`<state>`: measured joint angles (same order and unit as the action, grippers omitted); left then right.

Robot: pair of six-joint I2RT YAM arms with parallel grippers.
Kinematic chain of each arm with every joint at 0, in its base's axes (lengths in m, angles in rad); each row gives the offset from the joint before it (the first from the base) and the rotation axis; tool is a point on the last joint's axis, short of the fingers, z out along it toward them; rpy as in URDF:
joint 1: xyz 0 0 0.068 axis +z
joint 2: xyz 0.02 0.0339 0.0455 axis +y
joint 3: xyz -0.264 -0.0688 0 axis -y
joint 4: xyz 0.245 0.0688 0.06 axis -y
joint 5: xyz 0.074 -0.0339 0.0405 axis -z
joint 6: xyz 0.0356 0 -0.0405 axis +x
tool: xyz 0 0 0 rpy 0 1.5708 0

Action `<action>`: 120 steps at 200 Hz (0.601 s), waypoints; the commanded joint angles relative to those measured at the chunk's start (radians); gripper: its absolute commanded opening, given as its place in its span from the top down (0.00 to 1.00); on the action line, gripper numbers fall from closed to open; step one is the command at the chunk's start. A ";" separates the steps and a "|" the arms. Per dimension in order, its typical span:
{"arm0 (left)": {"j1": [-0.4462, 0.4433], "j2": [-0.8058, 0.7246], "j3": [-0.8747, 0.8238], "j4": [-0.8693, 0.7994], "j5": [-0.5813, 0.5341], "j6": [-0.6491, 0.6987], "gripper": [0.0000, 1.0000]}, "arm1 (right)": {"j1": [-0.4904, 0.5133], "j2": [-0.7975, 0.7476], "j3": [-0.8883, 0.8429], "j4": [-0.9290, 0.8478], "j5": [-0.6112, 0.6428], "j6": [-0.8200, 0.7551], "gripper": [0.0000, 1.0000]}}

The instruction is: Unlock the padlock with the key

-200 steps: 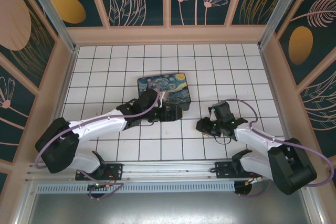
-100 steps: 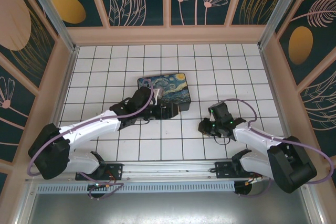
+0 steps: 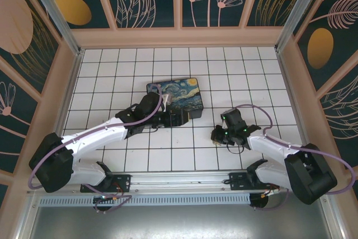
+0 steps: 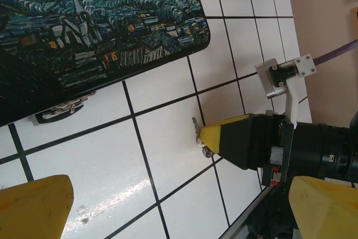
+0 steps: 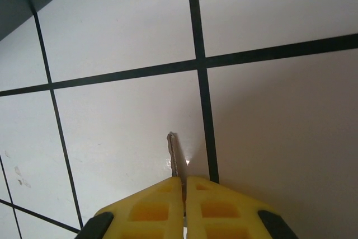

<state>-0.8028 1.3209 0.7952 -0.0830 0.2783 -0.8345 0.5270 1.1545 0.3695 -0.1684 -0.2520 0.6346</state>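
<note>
1. Silvery and thin, clamped as the key between the yellow fingers of the right gripper, pressed together on it.
2. Juts blade-first past the fingertips, with a small ring of the same metal just under them in the left wrist view; looks flat, narrow and very small.
3. Sits to the right of the painted box, off its near right corner and apart from it, low over the white tiled counter.
4. Seems gripped by the head so as to leave the blade free for aiming at a keyhole.
5. Leaves the left gripper with its fingers spread wide around nothing, just in front of the box's near edge.
6. Appears poised that way to take hold of the padlock and steady it against the push of the key.
7. Shows the padlock as a tiny dark-and-silvery piece hanging from the latch on the box's near side, far smaller than the box.
8. Cannot make out its shackle or keyhole for sure at this size, so cannot tell which way the keyhole faces.
</note>
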 commanded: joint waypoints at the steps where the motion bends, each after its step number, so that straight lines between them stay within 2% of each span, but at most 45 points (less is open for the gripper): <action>1: 0.007 -0.003 0.009 -0.017 0.011 0.034 0.02 | 0.014 -0.009 -0.016 -0.030 0.022 -0.016 0.97; 46: 0.007 0.009 0.086 -0.037 0.068 0.070 0.02 | 0.014 -0.111 0.031 -0.006 -0.024 -0.077 1.00; 63: 0.046 0.005 0.116 -0.034 0.158 0.080 0.02 | 0.014 -0.144 0.067 -0.008 -0.065 -0.113 1.00; 90: 0.156 -0.009 0.129 0.001 0.306 0.116 0.10 | 0.014 -0.178 0.111 0.042 -0.197 -0.156 1.00; 102: 0.162 0.004 0.156 -0.005 0.346 0.155 0.14 | 0.014 -0.186 0.130 0.079 -0.253 -0.162 1.00; 120: 0.162 0.019 0.140 0.079 0.424 0.144 0.22 | 0.014 -0.188 0.167 0.124 -0.310 -0.169 1.00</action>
<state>-0.6369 1.3270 0.9150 -0.0914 0.5385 -0.7296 0.5323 0.9817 0.4747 -0.1303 -0.4286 0.5095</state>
